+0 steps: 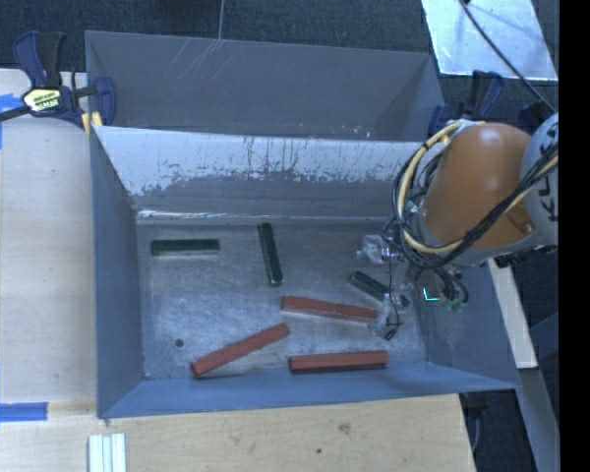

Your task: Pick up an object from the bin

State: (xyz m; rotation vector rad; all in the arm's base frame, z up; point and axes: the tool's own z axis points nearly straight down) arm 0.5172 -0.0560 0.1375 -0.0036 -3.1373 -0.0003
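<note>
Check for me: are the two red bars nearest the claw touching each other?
Apart. The camera view shows bare bin floor between the upper red bar and the lower red bar along their whole length.

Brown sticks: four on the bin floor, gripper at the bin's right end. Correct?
No, three brown sticks, not four: the camera view shows that one by the gripper, one lower left, one along the near wall. Gripper at the bin's right end stands.

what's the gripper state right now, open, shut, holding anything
Gripper: open or shut cannot be told; it is at the right side of the bin, next to a small dark green bar and the end of a red-brown bar.
</note>
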